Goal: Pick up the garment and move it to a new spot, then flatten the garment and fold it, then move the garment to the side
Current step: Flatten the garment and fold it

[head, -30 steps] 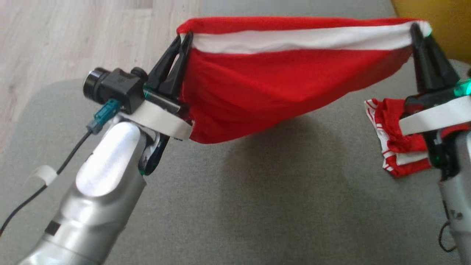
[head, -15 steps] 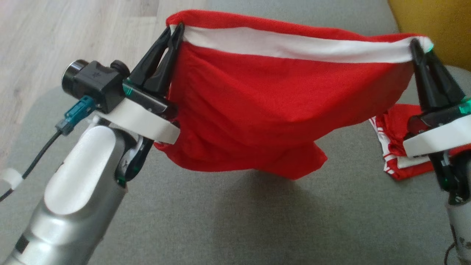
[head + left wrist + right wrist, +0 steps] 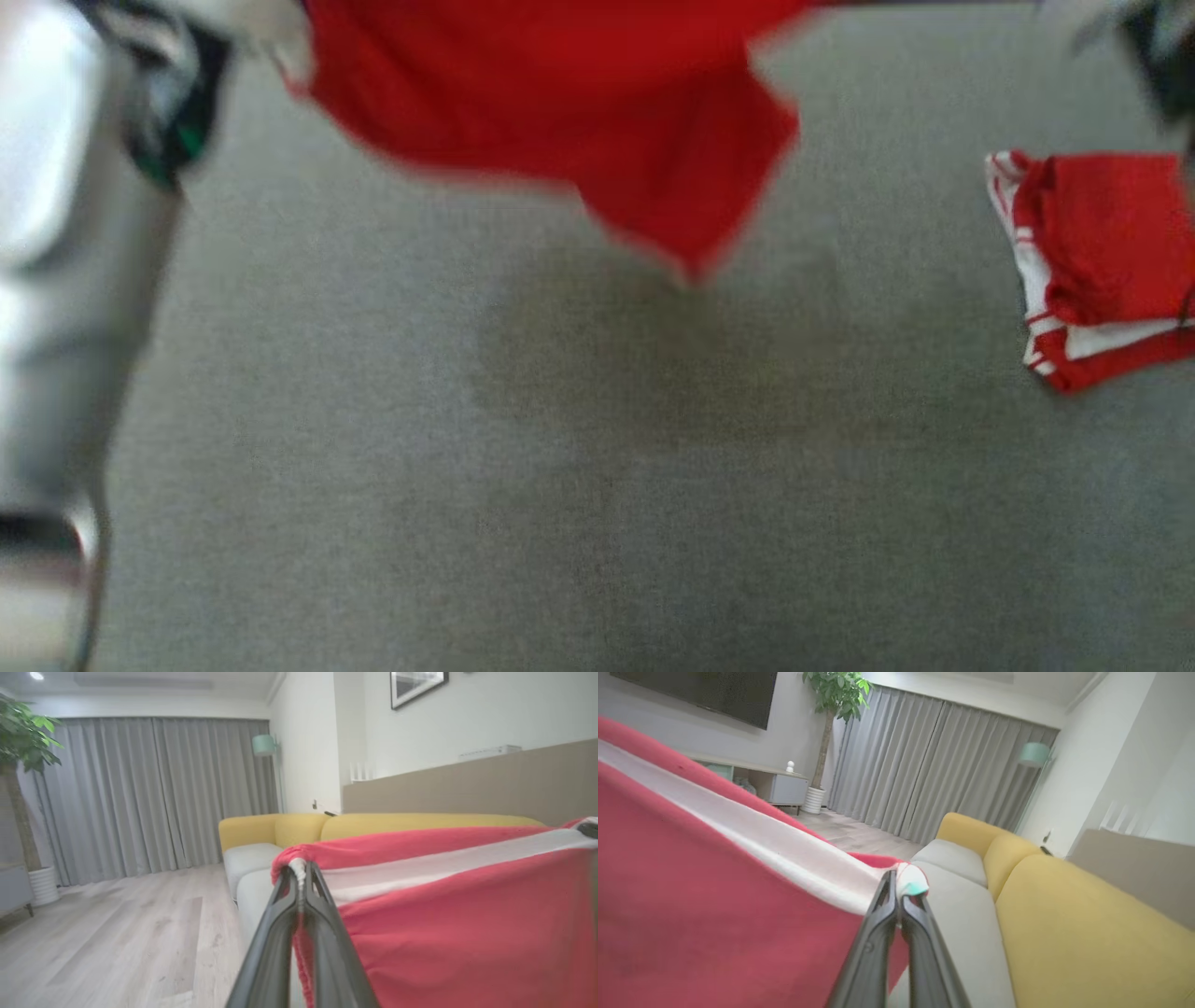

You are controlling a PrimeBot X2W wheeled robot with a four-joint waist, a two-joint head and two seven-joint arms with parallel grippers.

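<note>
The garment [image 3: 579, 121] is red cloth with a white band along its top edge, held up in the air and stretched between my two grippers. Its lower corner hangs blurred over the grey sofa seat [image 3: 560, 485] in the head view. My left gripper [image 3: 300, 870] is shut on the garment's [image 3: 458, 914] left top corner. At the opposite top corner, my right gripper [image 3: 896, 882] is shut on the same garment [image 3: 705, 891]. My pale left forearm [image 3: 56, 280] runs down the left edge of the head view.
A second red and white garment [image 3: 1092, 261] lies folded on the seat at the right. The wrist views show the yellow sofa back [image 3: 1078, 933], pale wood floor [image 3: 117, 942], grey curtains [image 3: 154, 793] and a potted tree [image 3: 826, 732].
Both grippers have moved the stretched garment at about the same height, and it now reaches out past the top of the head view. The head camera has tilted down, so the seat and the folded garment have shifted up the picture.
</note>
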